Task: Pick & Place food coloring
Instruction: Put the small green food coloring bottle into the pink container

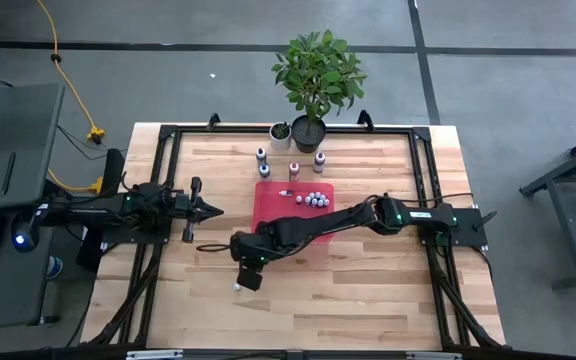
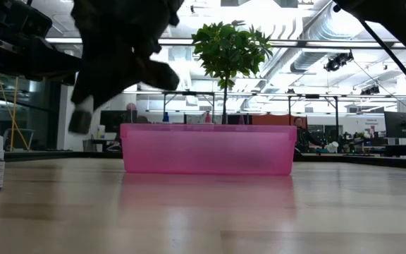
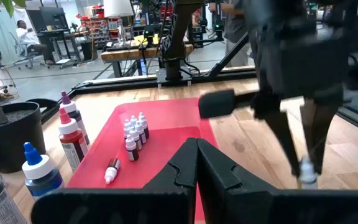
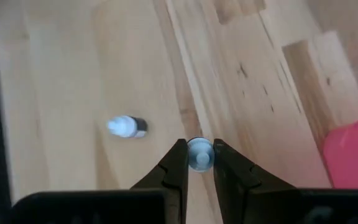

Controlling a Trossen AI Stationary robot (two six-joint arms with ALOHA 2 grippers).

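Right gripper [image 4: 197, 158] was pinched on a small food coloring bottle [image 4: 198, 152], whitish cap up between the fingertips, so jaws only slightly apart, closed on the cap. In the high view we saw it hanging over bare wood near the front-left corner of the red tray [image 1: 268, 215], outside the tray. The right wrist view showed a second small bottle [image 4: 127, 127] standing upright on the table just beside the gripper, apart from it.

Out from there: the tray held a cluster of tiny bottles [image 3: 135, 132] standing together, plus one tipped over [image 3: 112, 170] toward the tray's edge. Behind the tray we saw larger dropper bottles [image 1: 293, 167] in a row, then a small white pot [image 1: 280, 134] and a potted plant [image 1: 316, 70] at the table's back edge.

Left gripper [image 1: 208, 210] sat left of the tray, fingers together, holding nothing.
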